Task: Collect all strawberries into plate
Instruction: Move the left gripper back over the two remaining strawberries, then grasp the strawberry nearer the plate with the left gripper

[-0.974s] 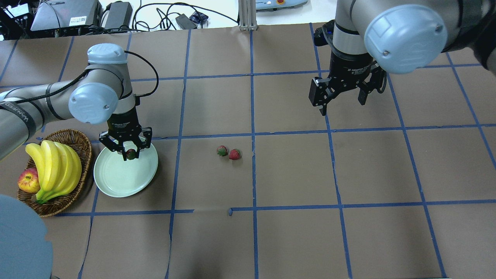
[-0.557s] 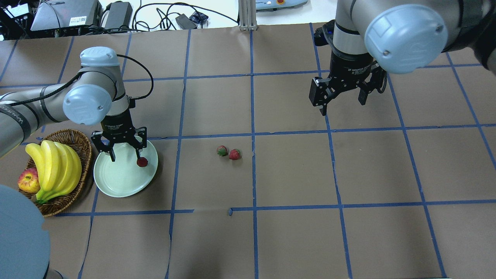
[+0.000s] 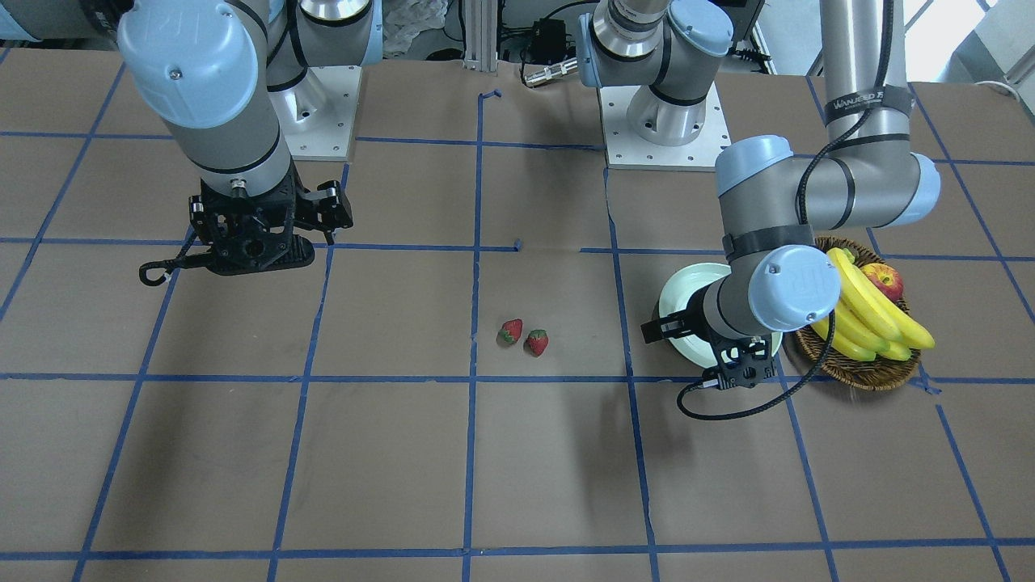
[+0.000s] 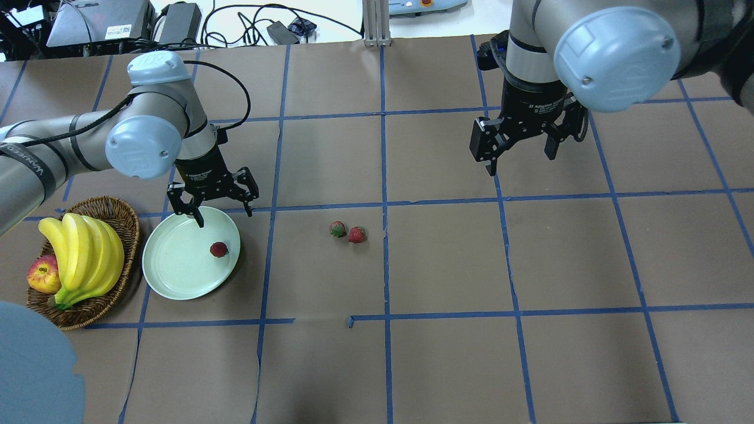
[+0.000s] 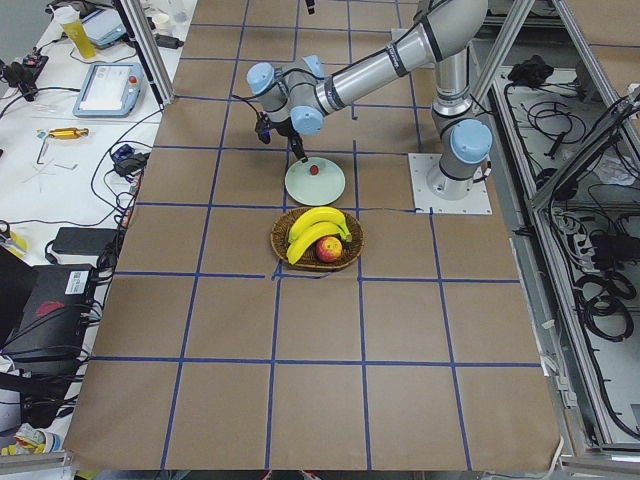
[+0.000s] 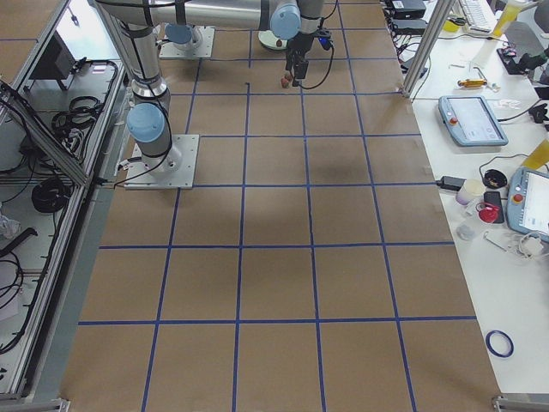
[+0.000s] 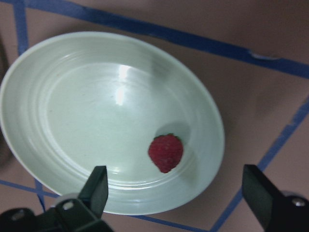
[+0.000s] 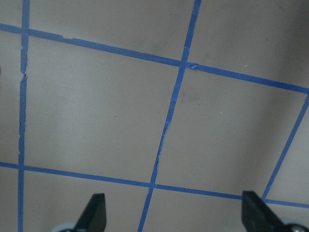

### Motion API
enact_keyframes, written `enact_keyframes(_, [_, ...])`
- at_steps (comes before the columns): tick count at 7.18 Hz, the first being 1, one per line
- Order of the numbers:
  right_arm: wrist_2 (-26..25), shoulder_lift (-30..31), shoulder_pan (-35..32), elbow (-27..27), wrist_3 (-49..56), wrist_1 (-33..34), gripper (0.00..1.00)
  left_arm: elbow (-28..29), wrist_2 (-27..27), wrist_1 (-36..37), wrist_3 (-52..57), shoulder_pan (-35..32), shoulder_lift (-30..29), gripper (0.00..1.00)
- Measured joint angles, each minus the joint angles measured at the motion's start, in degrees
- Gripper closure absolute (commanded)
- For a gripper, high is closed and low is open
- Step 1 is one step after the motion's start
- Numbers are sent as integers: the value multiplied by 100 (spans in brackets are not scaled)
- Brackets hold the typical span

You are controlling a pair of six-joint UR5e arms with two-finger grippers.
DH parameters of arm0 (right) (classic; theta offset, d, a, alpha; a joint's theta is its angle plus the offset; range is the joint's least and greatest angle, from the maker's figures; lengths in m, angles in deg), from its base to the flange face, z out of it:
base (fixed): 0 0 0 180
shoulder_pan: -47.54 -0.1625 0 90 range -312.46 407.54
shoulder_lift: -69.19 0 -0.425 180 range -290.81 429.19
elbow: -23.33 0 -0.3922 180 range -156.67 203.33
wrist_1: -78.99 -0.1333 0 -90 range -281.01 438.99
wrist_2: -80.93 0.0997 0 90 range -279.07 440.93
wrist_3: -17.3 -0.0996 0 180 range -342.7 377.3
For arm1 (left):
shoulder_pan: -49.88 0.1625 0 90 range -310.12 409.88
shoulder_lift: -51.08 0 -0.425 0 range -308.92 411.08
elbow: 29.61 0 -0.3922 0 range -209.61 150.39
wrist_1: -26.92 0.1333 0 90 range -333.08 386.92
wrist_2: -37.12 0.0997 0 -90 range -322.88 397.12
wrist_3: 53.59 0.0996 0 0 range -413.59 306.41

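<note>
The tabletop (image 4: pixel 447 365) is a broad flat surface covered in matte brown paper, ruled into large squares by blue tape. Two grey metal arms with pale blue rounded joint caps reach over it. The right claw (image 4: pixel 522 162) is black and angular; it hangs above bare paper at a tape crossing, its fingers spread wide and holding nothing. The left claw (image 4: pixel 222 215) is of the same black build. It hovers over the far rim of the plate, also spread open and empty.

Near the robot's left edge of the tabletop sits a round brown wicker basket (image 4: pixel 126 224) with a coarse woven wall. In it lie a smooth, curved yellow bunch of bananas (image 4: pixel 88 253) and a glossy red-yellow apple (image 4: pixel 43 275).

Just beside the basket lies the plate (image 4: pixel 177 265), round, shallow and pale mint green. In the left wrist view its glazed surface shows faint concentric rings and a bright glint. The plated strawberry (image 4: pixel 218 249) is small, dark red and dimpled, and rests inside the plate near its rim, on the side away from the basket.

Well apart from the plate, near the middle of the tabletop, lie a green-capped strawberry (image 4: pixel 337 229) and a red strawberry (image 4: pixel 356 234), side by side and almost touching.
</note>
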Motion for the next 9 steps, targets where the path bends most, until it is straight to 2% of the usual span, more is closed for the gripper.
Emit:
enact_keyframes(3, [12,-10,-4,0,-2,13,0,26,-706,743,-432,-449,-101,0])
enact_keyframes(6, [22,-11,-5,0,-7,7,0,26,-1536,1064,-435,-890,-358,1])
enact_keyframes(9, [26,-12,-5,0,-9,-6,0,4,-1654,1040,-410,-1210,-709,19])
